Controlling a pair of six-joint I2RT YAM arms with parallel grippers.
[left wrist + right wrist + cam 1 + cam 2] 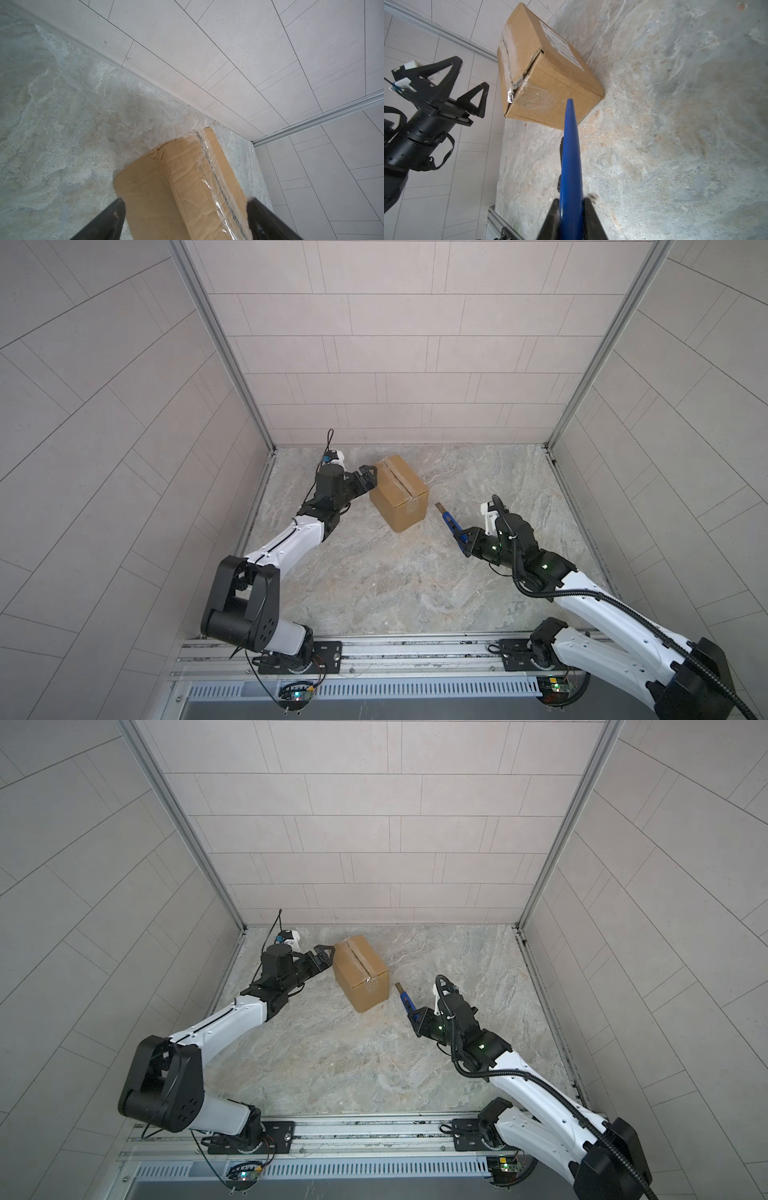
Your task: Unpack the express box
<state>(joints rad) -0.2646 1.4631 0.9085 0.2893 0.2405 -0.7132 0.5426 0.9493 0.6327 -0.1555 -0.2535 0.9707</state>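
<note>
The express box [399, 493] stands on the tabletop [374, 580] toward the back, left of centre, near the rear wall [395, 364]. The left gripper [371, 477] sits just beside the box's left end. To the box's right, the knife [450, 521], held in the right gripper [463, 542], points at it, tip just short of the box

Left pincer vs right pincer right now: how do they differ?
1. The left pincer is wide open and empty; the right pincer is shut on the blue utility knife.
2. The left pincer sits right at one end of the express box; the right pincer is farther off on the opposite side, its knife tip short of the box.
Shared: both are black and aimed at the box.
</note>
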